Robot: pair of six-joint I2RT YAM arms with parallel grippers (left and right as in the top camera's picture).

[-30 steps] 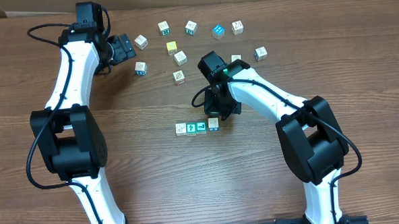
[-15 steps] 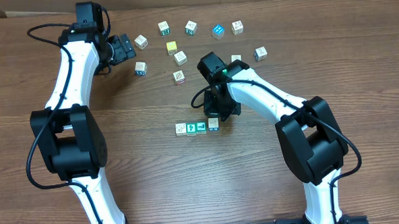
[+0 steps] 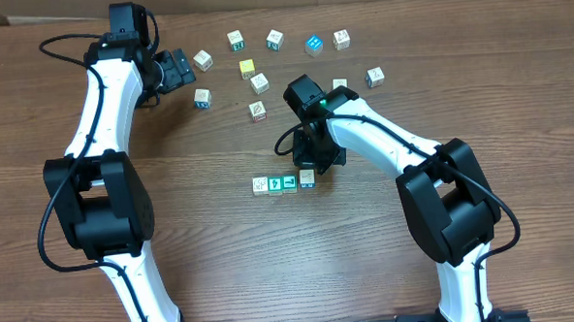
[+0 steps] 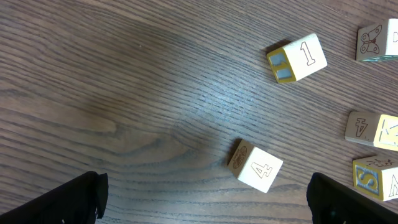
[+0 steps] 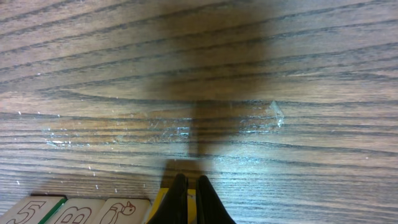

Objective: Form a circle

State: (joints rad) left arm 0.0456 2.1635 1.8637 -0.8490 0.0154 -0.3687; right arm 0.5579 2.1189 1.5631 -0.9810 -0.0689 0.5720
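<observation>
Overhead, we saw the work at an early stage. Three blocks (image 3: 275, 184) sat touching in a short straight row near the middle of the table (image 3: 301, 267). A fourth block (image 3: 307, 178) lay just to their right, set slightly farther back, and we read that offset as the first bend of the circle. The right gripper (image 3: 312, 163) stood over that fourth block with its jaws pressed fully together and nothing between them. In the right wrist view its closed fingertips (image 5: 181, 190) met the block's yellow edge, so we judged it was serving as a pusher to nudge the block into place, not as a clamp to lift it. The left gripper (image 3: 178, 69) hung at the far left with its jaws spread as wide as they went, holding nothing. In the left wrist view a block marked 4 (image 4: 255, 167) lay ahead of the open jaws, roughly between them and touching neither, with a block marked 1 (image 4: 297, 58) beyond it. We took that wide spread as readiness to straddle one of them. The other loose blocks (image 3: 259, 83) were scattered along the far side, well apart from the row, and we judged them to be the supply for the circle, most of which was not yet built.
</observation>
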